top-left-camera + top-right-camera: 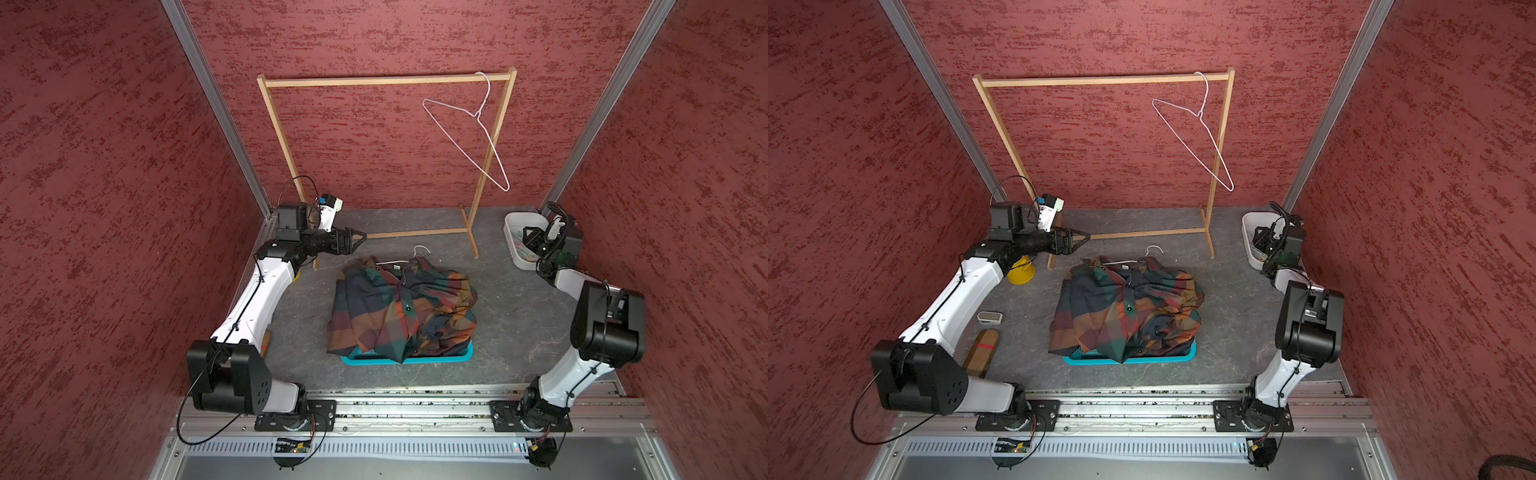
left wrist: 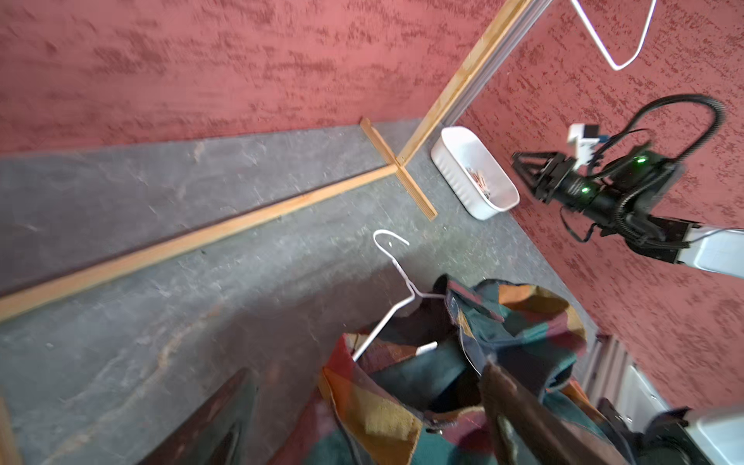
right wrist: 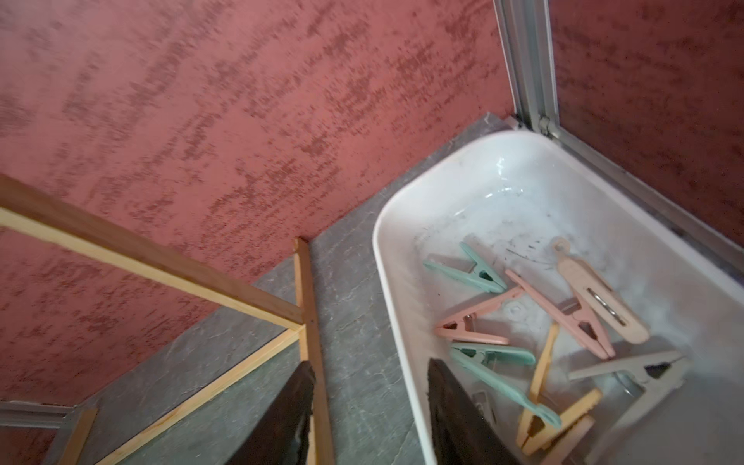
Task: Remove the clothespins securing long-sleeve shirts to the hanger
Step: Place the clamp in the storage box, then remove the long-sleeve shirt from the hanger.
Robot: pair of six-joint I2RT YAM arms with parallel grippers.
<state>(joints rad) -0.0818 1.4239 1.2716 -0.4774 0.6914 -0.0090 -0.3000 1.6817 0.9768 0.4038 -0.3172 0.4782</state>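
Note:
A plaid long-sleeve shirt lies crumpled in a heap mid-table, with a white wire hanger [image 1: 419, 251] [image 2: 396, 265] poking out of the collar end. No clothespin on it is clear to see. Several pastel clothespins, among them mint [image 3: 469, 271], pink [image 3: 475, 322] and grey [image 3: 632, 368], lie in a white tub [image 3: 386, 282] [image 1: 515, 249] at the back right. My right gripper [image 3: 370, 364] [image 1: 530, 239] hovers open and empty over the tub's rim. My left gripper [image 1: 361, 237] [image 2: 367, 370] is open and empty, raised left of the heap.
A wooden rack [image 1: 386, 80] stands at the back with a bare wire hanger [image 1: 478, 120] on its rail. A teal basket [image 1: 457, 357] sits under the shirt. A yellow cup [image 1: 1021, 270], a small grey item [image 1: 989, 318] and a brown board [image 1: 982, 349] lie under the left arm.

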